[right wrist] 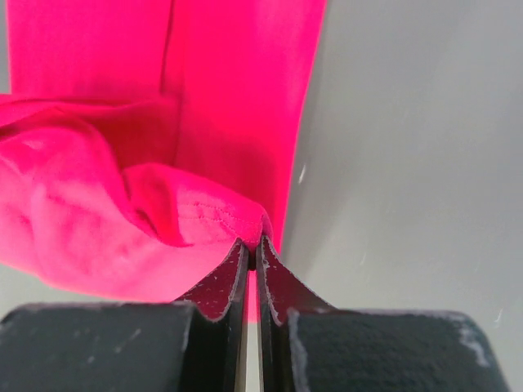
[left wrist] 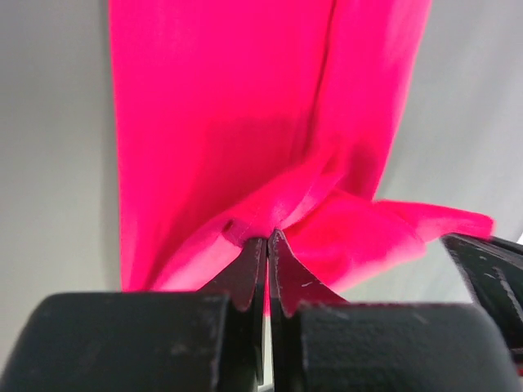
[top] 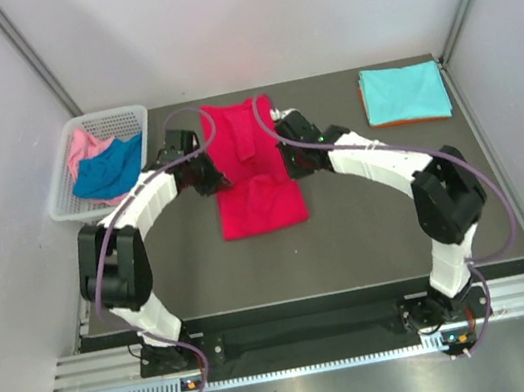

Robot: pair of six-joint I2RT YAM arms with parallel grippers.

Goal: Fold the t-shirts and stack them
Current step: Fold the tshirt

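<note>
The crimson red t-shirt (top: 253,172) lies lengthwise on the table's middle, its sleeves folded in. My left gripper (top: 210,177) is shut on the shirt's left edge; in the left wrist view the closed tips (left wrist: 267,238) pinch a bunched fold of red cloth (left wrist: 245,122). My right gripper (top: 289,163) is shut on the shirt's right edge; in the right wrist view the tips (right wrist: 252,243) pinch a hemmed fold of red cloth (right wrist: 122,204). A folded light turquoise shirt (top: 404,90) lies on a folded orange shirt (top: 401,120) at the back right. The royal blue shirt (top: 109,169) and pink shirt (top: 84,145) lie in the basket.
The white lattice basket (top: 65,190) stands at the back left corner. The dark table (top: 371,238) has raised edges; white walls close in on both sides. Purple cables loop over both arms.
</note>
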